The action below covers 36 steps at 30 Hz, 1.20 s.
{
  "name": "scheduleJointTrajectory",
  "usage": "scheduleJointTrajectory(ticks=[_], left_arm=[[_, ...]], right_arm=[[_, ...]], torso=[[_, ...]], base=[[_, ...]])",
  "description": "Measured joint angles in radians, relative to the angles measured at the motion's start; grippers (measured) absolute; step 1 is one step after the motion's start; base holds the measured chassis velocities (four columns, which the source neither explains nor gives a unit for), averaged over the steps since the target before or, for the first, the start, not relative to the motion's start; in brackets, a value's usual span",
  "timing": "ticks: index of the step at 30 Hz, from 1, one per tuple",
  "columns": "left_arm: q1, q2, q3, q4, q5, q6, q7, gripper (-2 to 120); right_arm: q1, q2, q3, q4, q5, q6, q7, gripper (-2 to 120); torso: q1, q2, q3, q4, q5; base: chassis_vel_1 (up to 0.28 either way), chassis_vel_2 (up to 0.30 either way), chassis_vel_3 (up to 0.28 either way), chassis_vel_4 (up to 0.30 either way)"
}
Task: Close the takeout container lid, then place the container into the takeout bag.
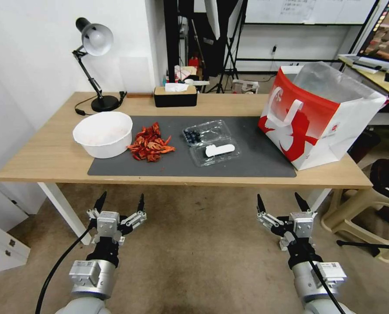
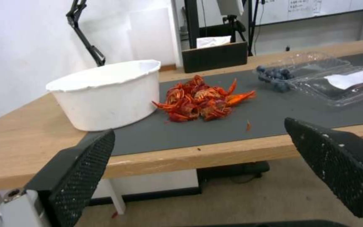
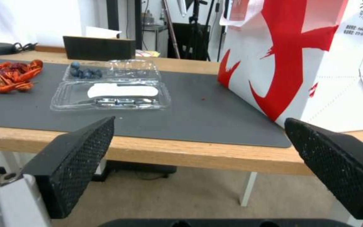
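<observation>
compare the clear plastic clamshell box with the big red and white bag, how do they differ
The clear plastic clamshell box is small, flat and see-through; the red and white bag is far bigger, tall and opaque. The box lies in the middle of the dark mat; the bag stands at the mat's right end. The box holds a few dark berries; nothing is visible in the bag. Both are open. Both grippers, left and right, wait open below the table edge.

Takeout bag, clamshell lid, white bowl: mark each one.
takeout bag [image 1: 323,126], head view, red and white front panel.
lid [image 1: 219,150], head view, white oblong sticker.
white bowl [image 2: 106,97], left wrist view, outer side wall.
</observation>
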Motion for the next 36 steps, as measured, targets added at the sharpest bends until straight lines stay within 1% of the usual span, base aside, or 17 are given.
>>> scheduleJointTrajectory(ticks=[22, 25, 26, 27, 28, 29, 30, 31, 32, 33, 34, 35, 36], left_arm=[[0.0, 0.001, 0.002, 0.0, 0.0, 0.0, -0.002, 100], [0.001, 0.026, 0.059, -0.001, -0.017, -0.015, -0.052, 100], [0.002, 0.046, 0.102, -0.003, -0.031, -0.027, -0.089, 100], [0.002, 0.046, 0.102, -0.003, -0.031, -0.027, -0.089, 100], [0.003, 0.068, 0.15, -0.007, -0.046, -0.04, -0.128, 100], [0.003, 0.07, 0.158, -0.007, -0.047, -0.041, -0.13, 100], [0.004, 0.079, 0.173, -0.008, -0.052, -0.047, -0.149, 100], [0.004, 0.079, 0.173, -0.008, -0.052, -0.047, -0.149, 100], [0.005, 0.094, 0.207, -0.011, -0.064, -0.061, -0.181, 100], [0.007, 0.105, 0.23, -0.013, -0.072, -0.071, -0.204, 100], [0.01, 0.123, 0.267, -0.018, -0.085, -0.087, -0.242, 100], [0.01, 0.123, 0.267, -0.018, -0.085, -0.087, -0.242, 100], [0.012, 0.141, 0.306, -0.022, -0.099, -0.104, -0.281, 100]], right_arm=[[0.0, 0.0, 0.0, 0.0, -0.001, 0.0, 0.0, 100], [-0.007, 0.006, -0.027, 0.0, -0.022, 0.007, 0.0, 100], [-0.02, 0.019, -0.073, 0.001, -0.056, 0.022, -0.004, 100], [-0.02, 0.019, -0.073, 0.001, -0.056, 0.022, -0.004, 100], [-0.033, 0.033, -0.125, 0.002, -0.096, 0.042, -0.008, 100], [-0.04, 0.039, -0.15, 0.003, -0.115, 0.051, -0.011, 100], [-0.055, 0.054, -0.205, 0.004, -0.158, 0.07, -0.015, 100], [-0.055, 0.054, -0.205, 0.004, -0.158, 0.07, -0.015, 100], [-0.067, 0.067, -0.252, 0.005, -0.192, 0.089, -0.019, 100], [-0.07, 0.072, -0.263, 0.005, -0.2, 0.101, -0.019, 100], [-0.071, 0.077, -0.271, 0.005, -0.205, 0.113, -0.018, 100], [-0.071, 0.077, -0.271, 0.005, -0.205, 0.113, -0.018, 100], [-0.071, 0.078, -0.273, 0.005, -0.206, 0.118, -0.018, 100]], torso=[[0.0, 0.0, 0.0, 0.0, 0.0], [0.0, 0.0, 0.0, 0.0002, -0.0004], [0.0, 0.0, 0.0, -0.0001, 0.0001], [0.0, 0.0, 0.0, -0.0001, 0.0001], [0.0, 0.0, 0.0, -0.0001, -0.0001], [0.0, 0.0, 0.0, -0.0004, -0.0001], [0.0, 0.0, 0.0, 0.0003, -0.0001], [0.0, 0.0, 0.0, 0.0003, -0.0001], [0.0, 0.0, 0.0, 0.0001, -0.0001], [0.0, 0.0, 0.0, 0.0001, -0.0004], [0.0, 0.0, 0.0, 0.0, -0.0001], [0.0, 0.0, 0.0, 0.0, -0.0001], [0.0, 0.0, 0.0, 0.0, -0.0002]], base=[[0.0, 0.0, 0.0, 0.0], [0.0, 0.0, 0.0, 0.0], [0.0, 0.0, 0.0, 0.0], [0.0, 0.0, 0.0, 0.0], [0.0, 0.0, 0.0, 0.0], [0.0, 0.0, 0.0, 0.0], [0.0, 0.0, 0.0, 0.0], [0.0, 0.0, 0.0, 0.0], [0.0, 0.0, 0.0, 0.0], [0.0, 0.0, 0.0, 0.0], [0.0, 0.0, 0.0, 0.0], [0.0, 0.0, 0.0, 0.0], [0.0, 0.0, 0.0, 0.0]])
